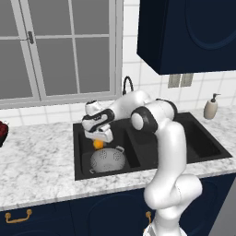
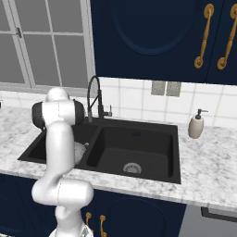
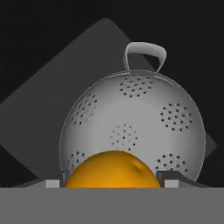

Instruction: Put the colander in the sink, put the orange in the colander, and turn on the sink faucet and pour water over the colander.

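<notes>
The end effector (image 1: pixel 98 139) grips the orange (image 3: pixel 113 169) above the colander (image 3: pixel 133 127) in the sink (image 1: pixel 85 173); centre over the bowl, lower, then release gently.

The left base view looks forward and down from behind the arm's left at the sink (image 1: pixel 193 152), the right base view faces that same sink (image 2: pixel 152 176) from behind its right, and the hand view peers close down into the colander (image 3: pixel 144 113).
</notes>
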{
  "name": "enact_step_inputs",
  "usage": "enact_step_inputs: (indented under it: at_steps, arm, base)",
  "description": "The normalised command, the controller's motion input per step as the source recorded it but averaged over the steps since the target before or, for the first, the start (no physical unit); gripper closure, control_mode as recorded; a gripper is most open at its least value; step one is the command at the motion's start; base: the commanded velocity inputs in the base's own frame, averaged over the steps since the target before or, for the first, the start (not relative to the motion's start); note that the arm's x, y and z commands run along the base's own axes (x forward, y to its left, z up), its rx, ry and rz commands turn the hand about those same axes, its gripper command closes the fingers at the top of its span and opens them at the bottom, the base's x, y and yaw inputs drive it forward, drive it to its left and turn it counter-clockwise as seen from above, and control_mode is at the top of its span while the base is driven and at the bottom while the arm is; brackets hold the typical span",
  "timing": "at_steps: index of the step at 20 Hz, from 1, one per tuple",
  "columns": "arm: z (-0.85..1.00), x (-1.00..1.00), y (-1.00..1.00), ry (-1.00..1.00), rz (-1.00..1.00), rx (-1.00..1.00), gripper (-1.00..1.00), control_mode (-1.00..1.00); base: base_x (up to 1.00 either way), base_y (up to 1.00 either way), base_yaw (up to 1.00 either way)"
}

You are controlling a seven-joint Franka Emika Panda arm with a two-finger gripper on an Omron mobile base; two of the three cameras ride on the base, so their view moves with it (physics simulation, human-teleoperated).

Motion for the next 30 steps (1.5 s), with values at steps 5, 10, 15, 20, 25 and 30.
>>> enact_step_inputs:
  at_steps: [5,10,15,20,25,30]
  arm:
    - [-0.77,-0.14,-0.06,-0.03,0.0,0.0,1.0,-1.0]
    - [-0.72,-0.12,-0.05,-0.1,0.0,0.0,1.0,-1.0]
    - [-0.73,-0.19,-0.26,-0.15,0.0,0.0,1.0,-1.0]
    - [-0.45,-0.48,-0.58,-0.19,-0.02,0.01,1.0,-1.0]
    - [-0.02,-0.47,-0.45,-0.24,0.0,0.05,-1.0,-1.0]
    - [0.01,-0.09,-0.32,-0.22,0.0,0.07,-1.0,-1.0]
  base:
    - [0.0,0.0,0.0]
    - [0.0,0.0,0.0]
    - [0.0,0.0,0.0]
    - [0.0,0.0,0.0]
    - [0.0,0.0,0.0]
    - [0.0,0.0,0.0]
